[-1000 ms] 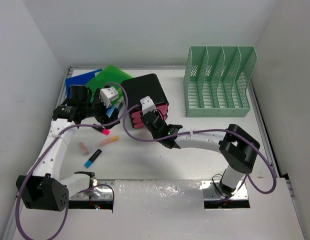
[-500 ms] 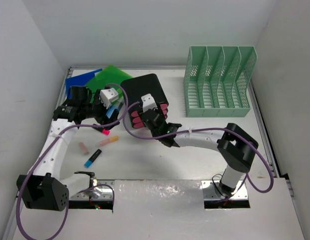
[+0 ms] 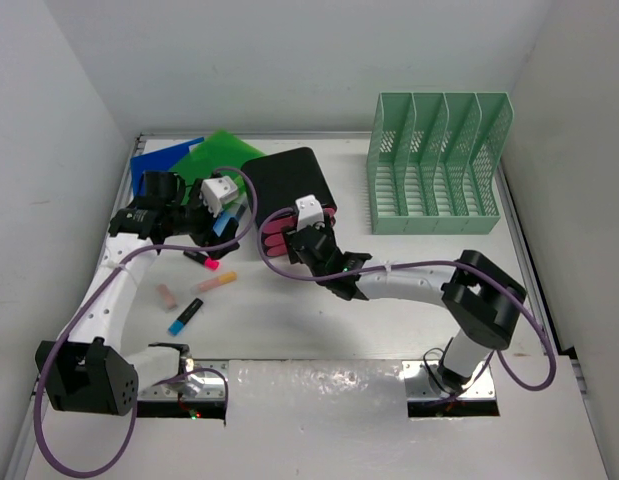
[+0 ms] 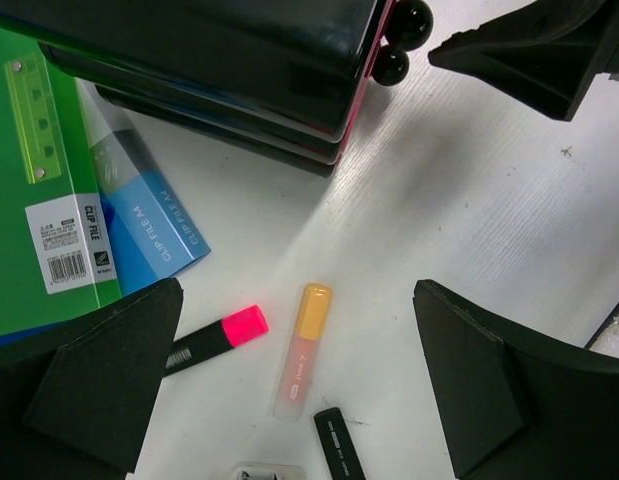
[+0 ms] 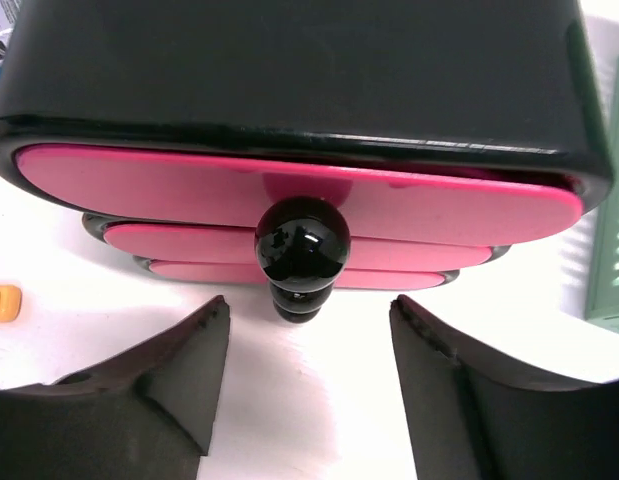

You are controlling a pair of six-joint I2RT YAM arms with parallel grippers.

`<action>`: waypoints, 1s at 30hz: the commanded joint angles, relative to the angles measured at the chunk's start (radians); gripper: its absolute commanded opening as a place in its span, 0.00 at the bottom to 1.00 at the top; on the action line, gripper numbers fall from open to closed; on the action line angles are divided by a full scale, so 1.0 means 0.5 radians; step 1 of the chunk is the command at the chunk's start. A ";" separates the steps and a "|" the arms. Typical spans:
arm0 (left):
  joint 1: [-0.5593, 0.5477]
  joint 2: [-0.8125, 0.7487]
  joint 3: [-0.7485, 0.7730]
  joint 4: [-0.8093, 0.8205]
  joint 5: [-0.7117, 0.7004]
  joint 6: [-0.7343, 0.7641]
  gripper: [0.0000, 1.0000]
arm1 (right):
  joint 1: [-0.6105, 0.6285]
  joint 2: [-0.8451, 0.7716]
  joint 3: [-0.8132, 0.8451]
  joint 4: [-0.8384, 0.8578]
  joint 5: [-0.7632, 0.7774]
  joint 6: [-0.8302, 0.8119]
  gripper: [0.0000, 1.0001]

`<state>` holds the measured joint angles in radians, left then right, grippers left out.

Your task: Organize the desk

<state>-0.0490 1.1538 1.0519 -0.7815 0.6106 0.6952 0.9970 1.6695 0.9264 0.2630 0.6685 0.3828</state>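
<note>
The white desk (image 3: 409,280) holds a black box (image 3: 289,180) with pink drawers. My right gripper (image 3: 307,238) is open and empty just in front of the drawers. In the right wrist view the black drawer knobs (image 5: 301,240) sit just ahead of its open jaws (image 5: 309,330). My left gripper (image 3: 203,240) is open and empty above a pink highlighter (image 4: 214,340) and an orange highlighter (image 4: 302,350) that lie on the desk between its fingers (image 4: 109,380).
A mint-green file rack (image 3: 437,165) stands at the back right. A green folder (image 3: 221,152) and a blue folder (image 3: 159,158) lie at the back left. A blue highlighter (image 3: 185,316) and a small pinkish piece (image 3: 167,296) lie near the left arm. The blue highlighter (image 4: 339,445) lies beside the orange highlighter.
My right gripper has opened wider in front of the drawers. My left gripper has barely moved.
</note>
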 commanded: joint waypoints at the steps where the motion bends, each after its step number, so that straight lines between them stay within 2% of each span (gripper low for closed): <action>1: 0.034 -0.004 -0.005 0.072 0.018 0.002 1.00 | -0.003 0.048 0.031 0.137 -0.015 0.112 0.60; 4: 0.034 0.024 -0.015 0.087 0.006 -0.007 1.00 | -0.012 0.115 0.092 0.146 -0.006 0.078 0.53; 8: 0.037 0.033 -0.008 0.115 -0.028 -0.028 1.00 | -0.055 0.192 0.120 0.161 -0.052 0.115 0.51; 13: 0.037 0.033 -0.015 0.139 -0.055 -0.044 1.00 | -0.067 0.272 0.110 0.305 -0.027 0.090 0.42; 23: 0.052 0.027 -0.082 0.146 -0.080 0.015 1.00 | -0.070 0.293 0.111 0.388 0.010 -0.008 0.40; 27: 0.061 0.006 -0.091 0.139 -0.080 0.021 1.00 | -0.070 0.290 0.095 0.364 0.040 0.007 0.17; 30: 0.086 0.006 -0.110 0.121 -0.061 0.061 1.00 | -0.070 0.257 0.040 0.358 0.037 0.032 0.06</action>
<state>-0.0284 1.1763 1.0016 -0.7429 0.5659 0.7033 0.9646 1.8175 0.9463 0.3897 0.6598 0.3882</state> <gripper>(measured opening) 0.996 0.298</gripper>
